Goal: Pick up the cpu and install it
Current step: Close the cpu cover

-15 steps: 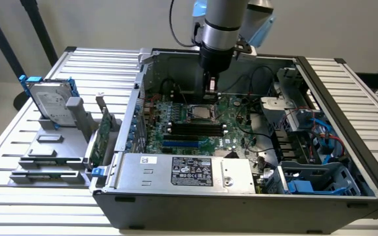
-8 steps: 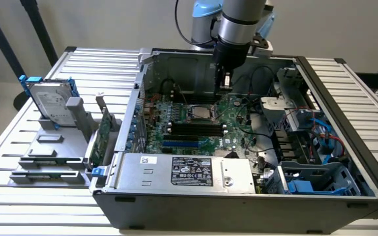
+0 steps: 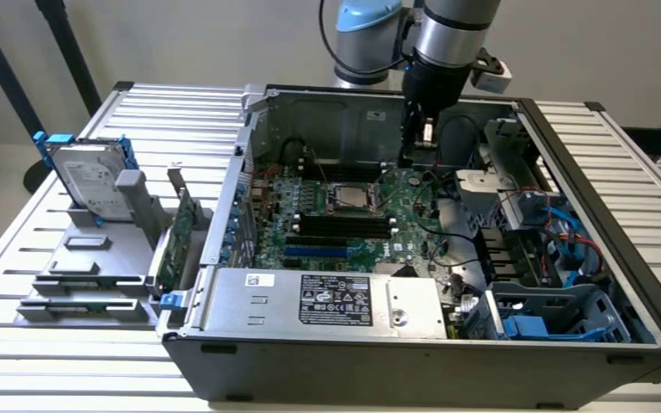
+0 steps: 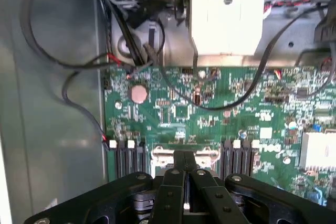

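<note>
Exterior view: we see the arm reaching down into the open computer case (image 3: 423,366), which lies on a slatted table (image 3: 32,379).
Claw: the gripper (image 3: 413,160) is clenched, its fingers pressed together on nothing we can make out. The wrist view shows the same closed gripper (image 4: 185,163) just over the green motherboard (image 4: 210,124).
Cpu: the cpu (image 3: 348,196) lies flat in the socket frame near the board's middle. In the exterior view it is at about eight o'clock from the gripper, near it but apart.
Risk one: black cables (image 4: 210,106) loop across the board close to the fingers, and we judge a low sideways move could snag them.
Risk two: closed fingertips this near the board could knock small parts or the socket frame.
Risk three: we cannot tell whether the chip sits square, and a push on a tilted chip could bend the contacts.
Bystander: the hard drive (image 3: 83,176) stands well apart, at nine o'clock from the case.
</note>
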Controlling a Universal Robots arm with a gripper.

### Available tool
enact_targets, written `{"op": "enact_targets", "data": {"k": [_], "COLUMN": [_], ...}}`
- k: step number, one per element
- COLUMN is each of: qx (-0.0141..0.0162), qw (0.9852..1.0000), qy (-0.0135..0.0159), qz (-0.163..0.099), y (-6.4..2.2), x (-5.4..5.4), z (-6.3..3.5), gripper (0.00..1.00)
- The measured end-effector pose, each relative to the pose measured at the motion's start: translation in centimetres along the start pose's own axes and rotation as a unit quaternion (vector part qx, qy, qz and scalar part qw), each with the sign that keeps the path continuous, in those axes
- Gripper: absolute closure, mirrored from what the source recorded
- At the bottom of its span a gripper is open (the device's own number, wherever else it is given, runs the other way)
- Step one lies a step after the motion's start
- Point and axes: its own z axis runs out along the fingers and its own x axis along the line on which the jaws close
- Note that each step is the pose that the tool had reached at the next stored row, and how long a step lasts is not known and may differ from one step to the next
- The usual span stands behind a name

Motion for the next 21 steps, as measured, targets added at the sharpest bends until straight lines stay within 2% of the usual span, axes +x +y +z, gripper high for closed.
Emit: {"op": "enact_targets", "data": {"k": [2,5,18,20,21], "qx": [0.0001,0.0001,0.0004,0.0029,0.0061], "qw": [1.0,1.0,1.0,1.0,1.0], "qy": [0.0008,0.0014,0.0014,0.0016,0.0017], "qz": [0.0,0.0,0.0,0.0,0.0], "y": [0.67,1.13,1.4,1.41,1.41], "x": [0.0,0.0,-0.1,-0.1,-0.1], "z": [-0.04,0.19,2.52,2.7,2.72], "gripper": [0.89,0.89,0.89,0.89,0.89]}}
